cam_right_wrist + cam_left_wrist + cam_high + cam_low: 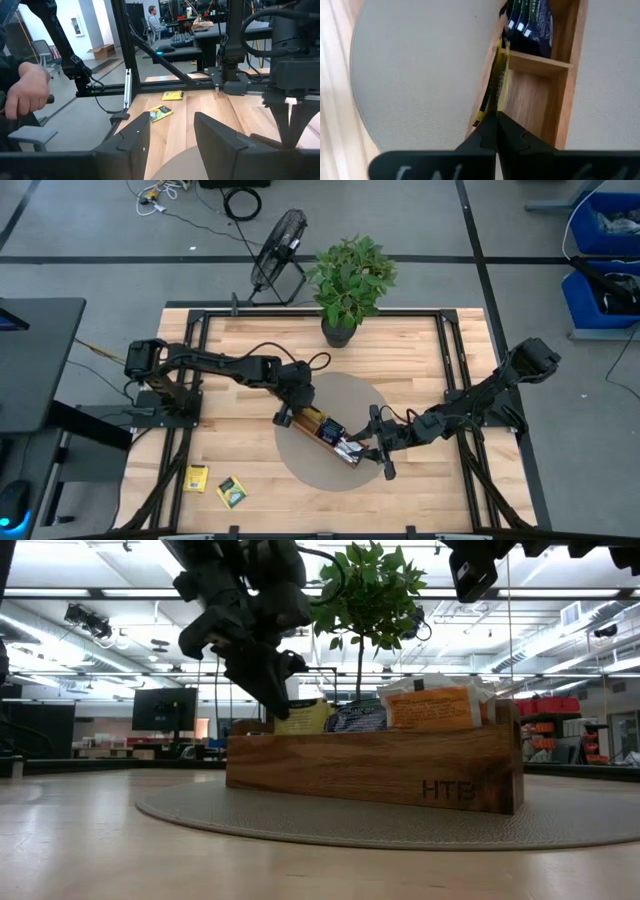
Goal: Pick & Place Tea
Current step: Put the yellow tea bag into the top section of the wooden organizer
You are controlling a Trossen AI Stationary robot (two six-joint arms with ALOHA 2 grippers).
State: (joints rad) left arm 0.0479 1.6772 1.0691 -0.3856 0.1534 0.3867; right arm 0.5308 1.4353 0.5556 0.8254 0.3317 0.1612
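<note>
Left gripper (496, 117) pinches yellow sachet (496, 75) edge-on over tray (570, 90) wall w/ right gripper (172, 132) open nearby; sachet may snag wall and fall outside compartment.

we're looking at the pale wooden table (250, 480), and on it a round grey mat (310, 465) sits mid-table. just behind the mat stands a potted plant (350, 285). well off the mat's front-left edge, two yellow sachets (197, 477) lie flat on bare wood, near each other.
</note>
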